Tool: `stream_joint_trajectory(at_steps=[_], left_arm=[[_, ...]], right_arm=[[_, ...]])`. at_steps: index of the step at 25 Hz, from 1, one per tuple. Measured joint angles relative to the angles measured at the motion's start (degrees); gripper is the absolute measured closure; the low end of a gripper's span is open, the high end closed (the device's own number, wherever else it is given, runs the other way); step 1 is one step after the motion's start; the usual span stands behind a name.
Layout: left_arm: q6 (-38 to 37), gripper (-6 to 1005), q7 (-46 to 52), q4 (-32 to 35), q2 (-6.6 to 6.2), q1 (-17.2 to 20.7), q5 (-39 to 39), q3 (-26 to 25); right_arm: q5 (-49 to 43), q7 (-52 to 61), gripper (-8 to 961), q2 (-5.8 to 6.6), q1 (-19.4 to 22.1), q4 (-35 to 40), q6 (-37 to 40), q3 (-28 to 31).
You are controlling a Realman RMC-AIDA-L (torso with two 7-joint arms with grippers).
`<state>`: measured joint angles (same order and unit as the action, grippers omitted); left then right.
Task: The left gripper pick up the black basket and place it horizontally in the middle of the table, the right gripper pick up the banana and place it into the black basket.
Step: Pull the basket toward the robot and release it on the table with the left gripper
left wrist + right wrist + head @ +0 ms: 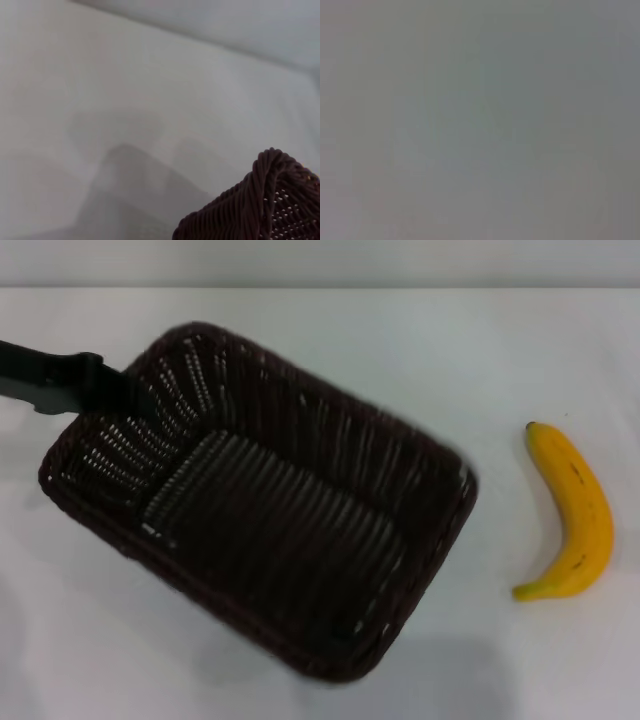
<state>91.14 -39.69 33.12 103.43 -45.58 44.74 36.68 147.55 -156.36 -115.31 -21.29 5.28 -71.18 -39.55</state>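
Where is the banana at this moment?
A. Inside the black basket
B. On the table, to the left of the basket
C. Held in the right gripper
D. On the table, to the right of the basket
D: in the head view the banana lies on the white table, apart from the black basket and on its right side, with no gripper at it.

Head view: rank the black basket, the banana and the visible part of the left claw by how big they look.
1. Black basket, by far the largest.
2. Banana.
3. Left claw, only partly in view, so its rank against the banana is unsure.
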Motion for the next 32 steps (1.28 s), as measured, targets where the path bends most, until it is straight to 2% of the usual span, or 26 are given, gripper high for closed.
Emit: stream_joint_trajectory(at_steps=[3, 5, 6, 9, 11, 15, 20, 32], left_arm=[[1.64, 804, 0.59, -0.16, -0.02, 1.9, 1.87, -3.92], [1.97, 804, 0.72, -0.2, -0.02, 2.5, 2.39, -4.83], [2.16, 804, 1.31, -0.27, -0.04, 4.32, 3.82, -6.86], [1.06, 805, 2.24, -0.64, -0.05, 5.66, 4.85, -8.2], [-2.36, 804, 4.39, -1.53, 0.22, 7.0, 5.55, -10.47], [-7.62, 804, 6.29, -2.51, 0.33, 7.73, 5.91, -11.14], [-14.19, 804, 7.61, -7.42, -0.96, 6.26, 5.86, -10.92], [-19.78, 805, 11.84, -8.88, -0.52, 1.96, 1.02, -8.14]], right_arm=[[-0.02, 0.0, 95, 0.0, 0.14, -0.01, 0.0, 0.0], [-0.03, 0.0, 95, 0.0, 0.18, -0.01, 0.0, 0.0], [-0.04, 0.0, 95, 0.0, 0.21, -0.01, -0.01, 0.0], [-0.06, 0.0, 95, 0.0, 0.18, -0.01, -0.01, -0.25], [-0.07, 0.0, 95, 0.0, 0.07, -0.01, 0.0, -0.41], [-0.07, -0.75, 95, -0.03, -0.11, -0.01, 0.05, -0.52], [-0.08, -1.48, 96, -0.14, -0.3, -0.09, 0.08, -0.93], [-0.52, -1.55, 96, -0.18, -0.33, -0.04, -0.04, -3.79]])
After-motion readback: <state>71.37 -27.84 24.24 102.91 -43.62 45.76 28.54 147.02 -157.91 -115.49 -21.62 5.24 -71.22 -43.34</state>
